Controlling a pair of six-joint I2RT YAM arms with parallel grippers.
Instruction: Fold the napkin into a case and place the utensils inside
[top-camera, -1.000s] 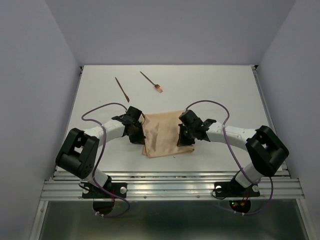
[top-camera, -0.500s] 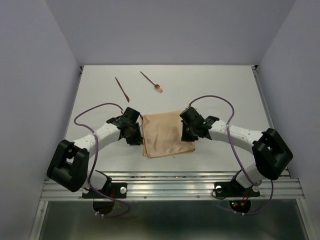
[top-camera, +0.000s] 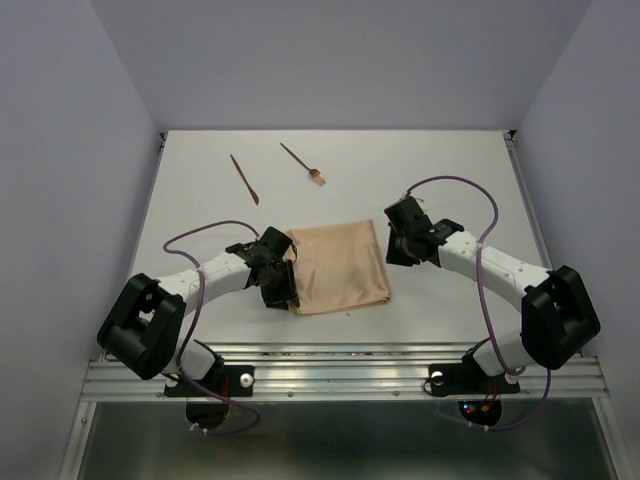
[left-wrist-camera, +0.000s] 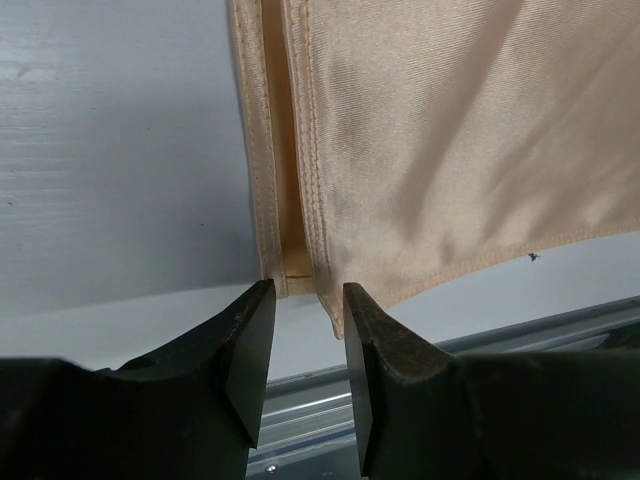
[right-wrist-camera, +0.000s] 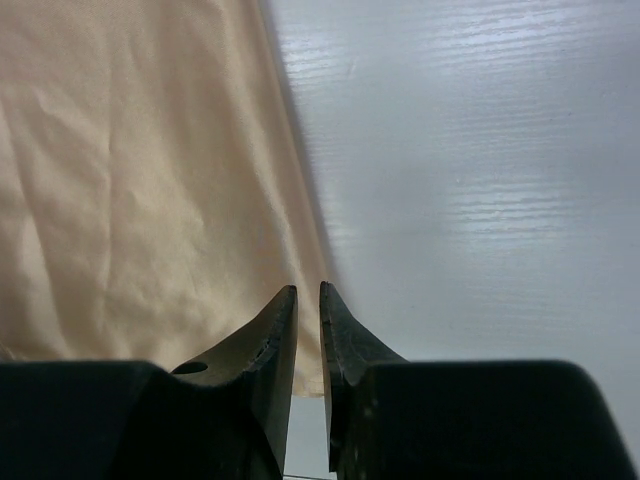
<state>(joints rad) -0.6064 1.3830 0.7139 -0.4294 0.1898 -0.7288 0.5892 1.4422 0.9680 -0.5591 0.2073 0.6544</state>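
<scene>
Left claw (left-wrist-camera: 307, 292) apart, right claw (right-wrist-camera: 308, 292) barely apart, napkin (top-camera: 338, 265) corners partly hidden behind both.

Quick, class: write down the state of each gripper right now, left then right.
Left gripper: open, nothing gripped, tips by the napkin corner.
Right gripper: jaws slightly apart, holding nothing.

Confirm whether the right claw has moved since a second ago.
Yes. The right claw shifted right, toward the table's right rail, to the napkin edge.

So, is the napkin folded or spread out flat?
Folded: the napkin shows two hemmed layers stacked along one edge.
</scene>
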